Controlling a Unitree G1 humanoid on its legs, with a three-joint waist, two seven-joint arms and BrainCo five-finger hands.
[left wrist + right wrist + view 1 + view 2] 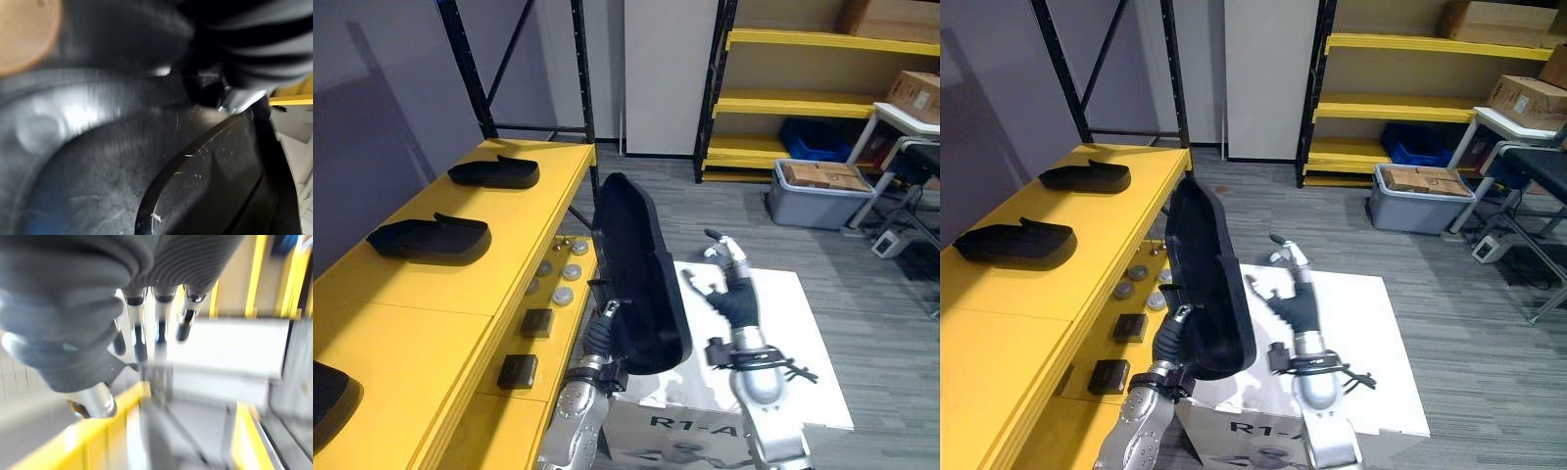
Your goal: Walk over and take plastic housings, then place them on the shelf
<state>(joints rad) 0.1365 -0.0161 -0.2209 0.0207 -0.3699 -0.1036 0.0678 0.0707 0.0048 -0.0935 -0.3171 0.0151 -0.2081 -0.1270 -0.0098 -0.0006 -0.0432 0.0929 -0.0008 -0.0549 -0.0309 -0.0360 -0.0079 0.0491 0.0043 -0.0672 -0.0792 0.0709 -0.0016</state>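
Fingers of the right hand hang straight and spread above the white box, holding nothing. The left hand carries the black plastic housing upright beside the yellow shelf, probably to clear its edge. Its fingers pinch the shell's edge near the lower end.

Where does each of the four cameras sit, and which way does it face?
Left eye view: on the head, facing down at the yellow shelf, the black housing at the left hand, the right hand over the white box; both arms show.
Right eye view: beside it, same scene.
Left wrist view: on the left wrist, close to the housing's inside; the left hand's cover shows.
Right wrist view: on the right wrist, along its straight fingers toward blurred yellow beams.
Shared: the housing, in three views.
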